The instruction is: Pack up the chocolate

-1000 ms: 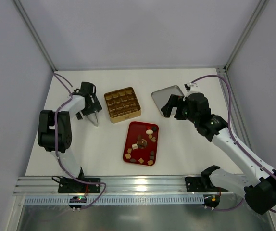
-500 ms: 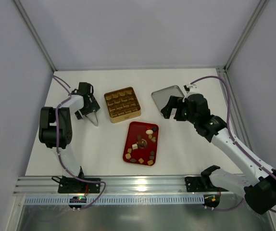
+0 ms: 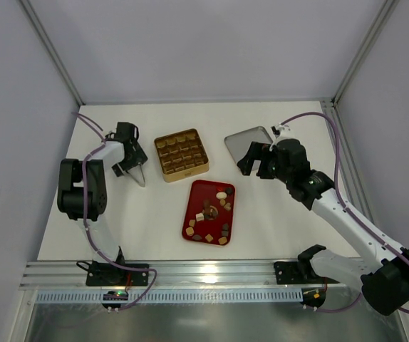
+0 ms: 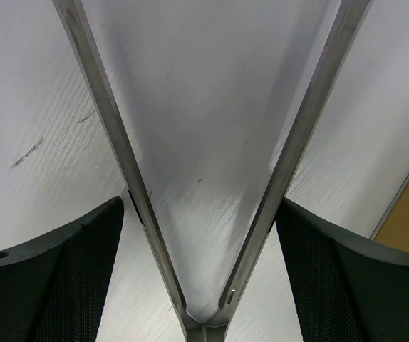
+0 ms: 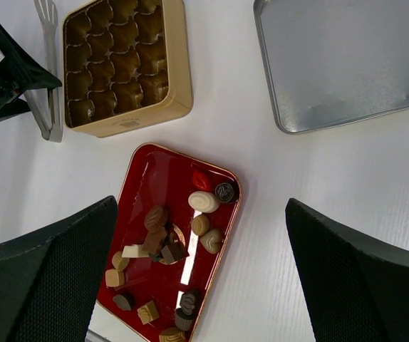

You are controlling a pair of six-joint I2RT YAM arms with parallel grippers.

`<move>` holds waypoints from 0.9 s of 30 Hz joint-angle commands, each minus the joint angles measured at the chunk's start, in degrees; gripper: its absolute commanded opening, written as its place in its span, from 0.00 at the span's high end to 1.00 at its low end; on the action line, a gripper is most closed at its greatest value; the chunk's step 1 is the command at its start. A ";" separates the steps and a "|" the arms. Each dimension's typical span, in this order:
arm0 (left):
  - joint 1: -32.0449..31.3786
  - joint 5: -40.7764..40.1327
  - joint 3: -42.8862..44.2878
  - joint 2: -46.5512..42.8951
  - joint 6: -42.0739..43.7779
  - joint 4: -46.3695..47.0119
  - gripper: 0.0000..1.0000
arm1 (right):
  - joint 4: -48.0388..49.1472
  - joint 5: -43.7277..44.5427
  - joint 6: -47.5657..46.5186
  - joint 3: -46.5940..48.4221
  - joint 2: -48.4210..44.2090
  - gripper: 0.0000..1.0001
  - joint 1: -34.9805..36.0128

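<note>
Chocolate pieces (image 5: 163, 242), dark, tan and cream, lie loose in red tray (image 5: 151, 178).

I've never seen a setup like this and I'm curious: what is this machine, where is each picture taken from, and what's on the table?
It is a robot: a left arm and a right arm, bolted to a white table. The wide picture looks down from above and behind them. The other two come from a camera on each wrist, so the black shapes at their edges are that arm's own fingers. On the table lie an empty gold box, a red tray of small chocolates, a silver lid and metal tongs. The left end effector straddles the tongs; whether it grips them yet, I cannot tell. The right end effector hangs open over the table, holding nothing.
</note>
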 commanded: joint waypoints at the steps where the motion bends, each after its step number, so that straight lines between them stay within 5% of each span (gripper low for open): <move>1: -0.69 1.49 -1.80 0.95 -1.95 -0.41 0.16 | 2.86 -2.01 0.95 -0.56 0.13 0.00 0.13; 19: -1.74 1.67 0.22 2.71 -1.33 -3.49 0.39 | 3.38 -2.56 1.56 -1.08 0.40 0.00 0.13; 27: -2.27 1.49 2.51 -4.65 2.27 -7.96 0.42 | 3.65 -2.82 1.48 -0.82 0.66 0.00 0.13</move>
